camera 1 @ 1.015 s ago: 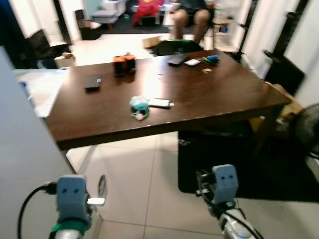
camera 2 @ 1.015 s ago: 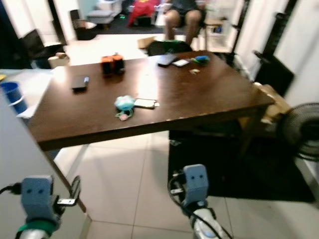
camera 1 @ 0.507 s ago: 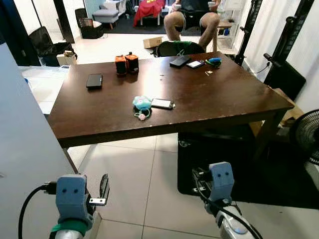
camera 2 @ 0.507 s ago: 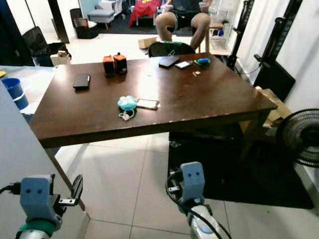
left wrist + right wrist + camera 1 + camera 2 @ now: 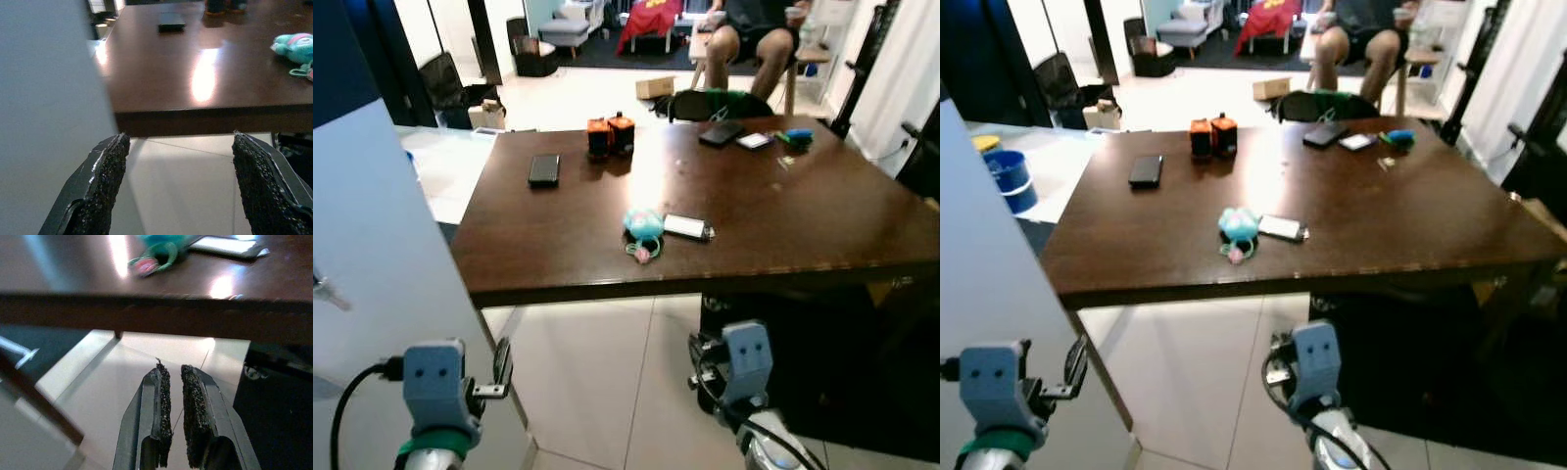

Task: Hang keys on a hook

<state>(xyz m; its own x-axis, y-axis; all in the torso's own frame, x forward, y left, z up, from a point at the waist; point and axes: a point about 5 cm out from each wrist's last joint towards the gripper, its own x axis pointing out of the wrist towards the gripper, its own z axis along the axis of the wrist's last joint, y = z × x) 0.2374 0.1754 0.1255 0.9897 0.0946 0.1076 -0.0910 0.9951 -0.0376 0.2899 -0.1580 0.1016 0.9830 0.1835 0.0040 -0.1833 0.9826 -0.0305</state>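
Here, teal keys (image 5: pixel 642 226) lie on the table (image 5: pixel 822 211).

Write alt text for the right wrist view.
The right pincer, nearly shut and holding nothing, hangs over pale floor tiles below the edge of a dark wooden table. A teal plush keychain lies on it beside a white phone.
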